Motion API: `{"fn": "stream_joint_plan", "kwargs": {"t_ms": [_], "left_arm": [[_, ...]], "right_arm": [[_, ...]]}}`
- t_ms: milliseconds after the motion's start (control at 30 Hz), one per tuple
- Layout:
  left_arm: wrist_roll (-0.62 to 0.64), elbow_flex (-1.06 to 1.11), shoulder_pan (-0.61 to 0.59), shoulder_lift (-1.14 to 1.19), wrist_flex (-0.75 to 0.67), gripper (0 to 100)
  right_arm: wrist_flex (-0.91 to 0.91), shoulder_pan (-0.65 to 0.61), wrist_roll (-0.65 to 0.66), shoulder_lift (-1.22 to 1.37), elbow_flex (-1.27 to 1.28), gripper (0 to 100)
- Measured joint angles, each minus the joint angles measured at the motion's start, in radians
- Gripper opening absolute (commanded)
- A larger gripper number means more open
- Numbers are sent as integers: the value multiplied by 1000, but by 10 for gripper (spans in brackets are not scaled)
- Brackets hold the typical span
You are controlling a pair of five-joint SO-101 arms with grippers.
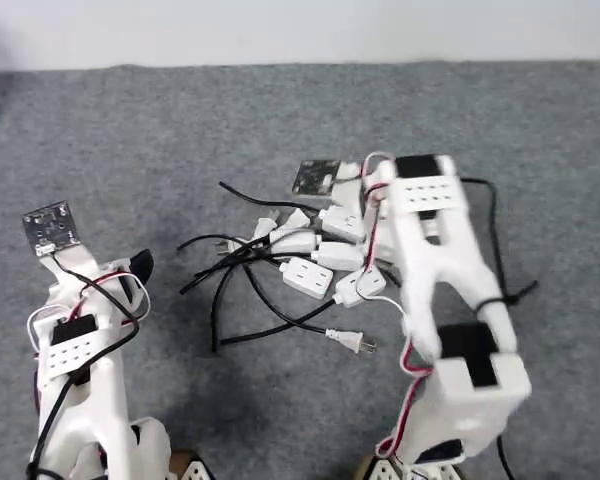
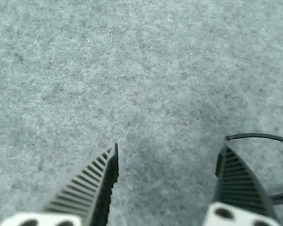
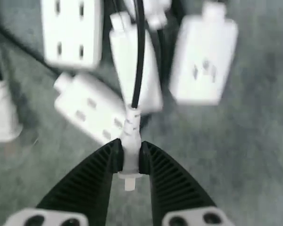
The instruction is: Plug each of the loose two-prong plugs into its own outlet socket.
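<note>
I read this as the carry-and-align step. My right pincer [image 3: 129,147] is clenched on a white two-prong plug [image 3: 130,132], with its black cord [image 3: 139,52] running up the frame. It hangs over the heap of white socket blocks at the centre of the tabletop [image 1: 280,110]. I cannot make out the prongs, so I cannot tell which way they face.

As I judge it, the next move calls for picking one block, lining the prongs up with a free slot pair, and pressing straight in while something steadies the block. My left pincer [image 2: 170,150] is released, jaws wide, over bare grey tabletop at the lower left of the high view, and it could do that steadying.

There are no trays or bins. The nearest things to containers are the blocks themselves. The upper-left block [image 3: 71,30], the block left of centre [image 3: 89,110] and the upper-right block [image 3: 203,59] all show empty slots. Another loose plug [image 1: 352,342] lies below the heap in the high view.
</note>
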Motion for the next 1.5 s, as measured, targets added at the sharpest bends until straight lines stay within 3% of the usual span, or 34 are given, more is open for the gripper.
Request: {"fn": "stream_joint_plan", "kwargs": {"t_ms": [167,367,500,600,800,1033,1300,1400,1500], "left_arm": [[0,0,2,0,0,316],[0,0,2,0,0,316],[0,0,-2,0,0,316],[0,0,0,0,0,316],[0,0,21,0,0,316],[0,0,21,0,0,316],[0,0,25,0,0,316],[0,0,25,0,0,316],[0,0,25,0,0,316]], "right_arm": [[132,81,0,-167,-38,9],[153,278,8,-241,-38,9],[153,428,133,-242,17,9],[89,531,224,-242,103,9],[-153,644,250,-242,313,53],[-249,654,250,-247,388,368],[-222,635,253,-290,388,383],[-80,525,253,-367,388,383],[126,321,253,-482,411,383]]}}
